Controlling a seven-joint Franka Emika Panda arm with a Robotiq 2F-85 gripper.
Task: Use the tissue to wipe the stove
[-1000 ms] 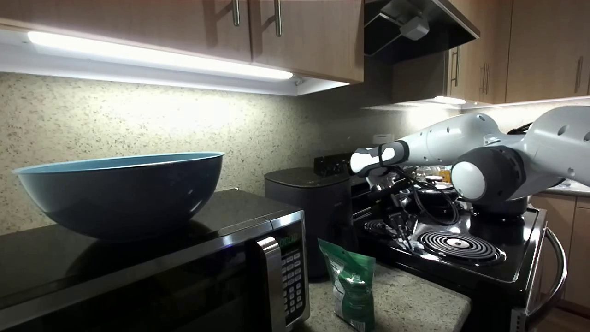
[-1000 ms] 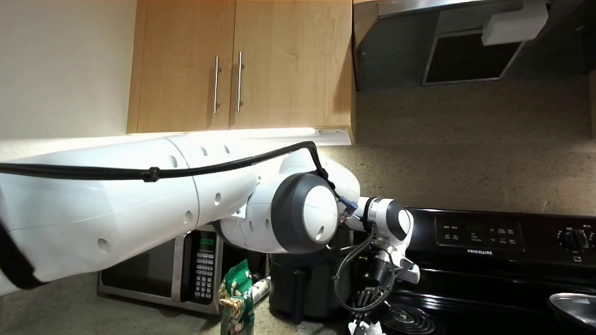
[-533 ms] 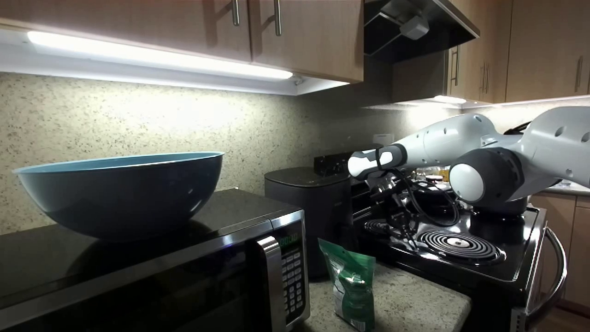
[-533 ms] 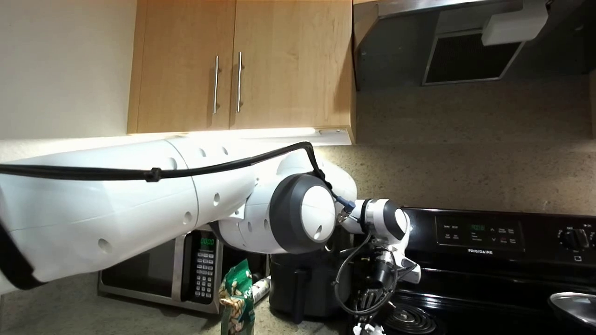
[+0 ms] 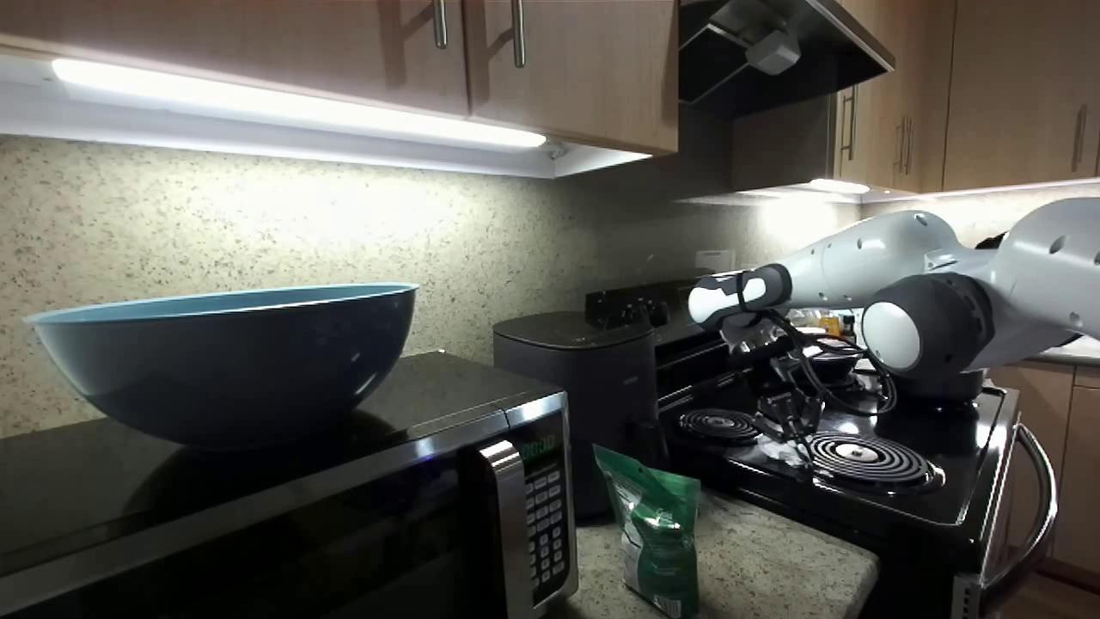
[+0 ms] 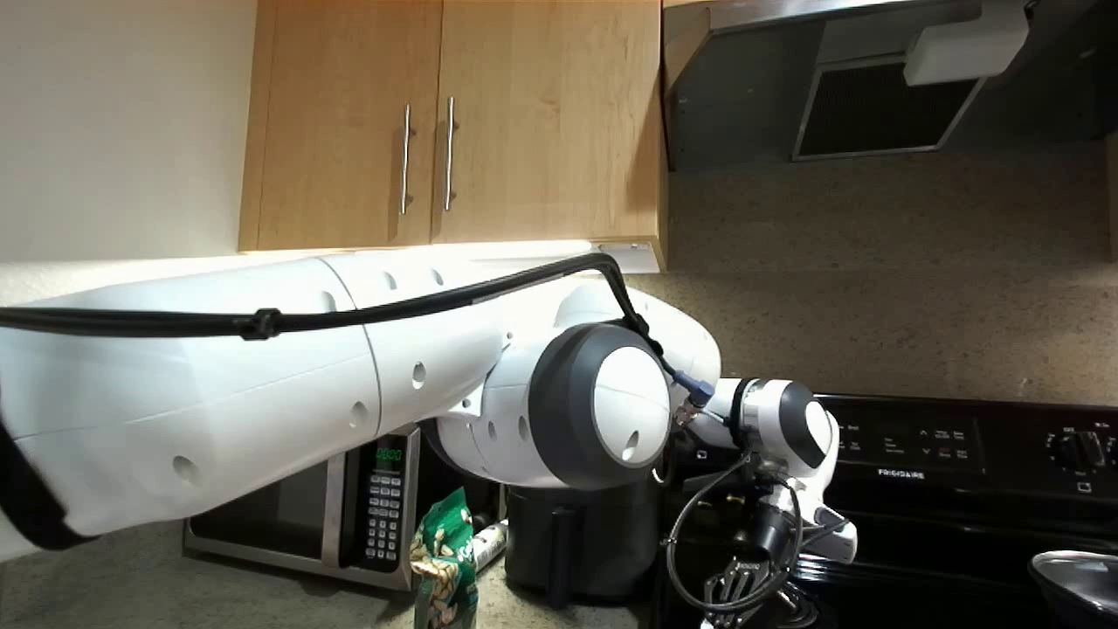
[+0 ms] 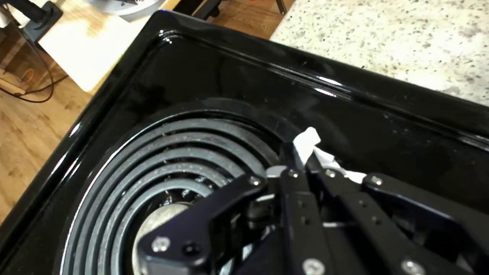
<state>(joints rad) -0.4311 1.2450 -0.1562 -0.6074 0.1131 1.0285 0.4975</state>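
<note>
Stove (image 7: 229, 76): black range in both exterior views; glossy top, raised rim, dull haze beside the front coil burner (image 7: 198, 136), pale specks farther along.
Tissue (image 7: 308, 142): white, crumpled, low over the stove top just beside that burner; whether it touches the surface, cannot tell.
Claw (image 7: 301, 157): pointing down, drawn in tight with the tissue pinched at its tips.
Second burner (image 5: 718, 423): coil as well, toward the back panel (image 6: 900, 445).
Back panel: black, FRIGIDAIRE lettering, dial at the side.
Cookware (image 6: 1079, 577): shiny, cut off by the frame edge.
Arm (image 6: 262, 393): white, stretched across in front of the microwave (image 6: 279, 520) in an exterior view, dark cable (image 6: 419, 307) strapped along it.
Bench (image 5: 773, 550): pale speckled stone, edge meeting the stove; carries the microwave, green bag (image 5: 657, 537) standing upright, black appliance (image 5: 576, 413).
White cylinder (image 6: 491, 543): between green bag and black appliance, partly hidden.
Bowl (image 5: 223, 370): large, grey-blue, on top of the microwave.
Wall (image 5: 284, 215): beige, speckled, bright below the light strip (image 5: 292, 103), dimmer behind the stove.
Cabinets (image 6: 541, 122): light wood, bar handles.
Hood (image 6: 742, 105): dark, above the stove.
Floor (image 7: 23, 152): wood planks, past the stove's edge in the wrist view.
</note>
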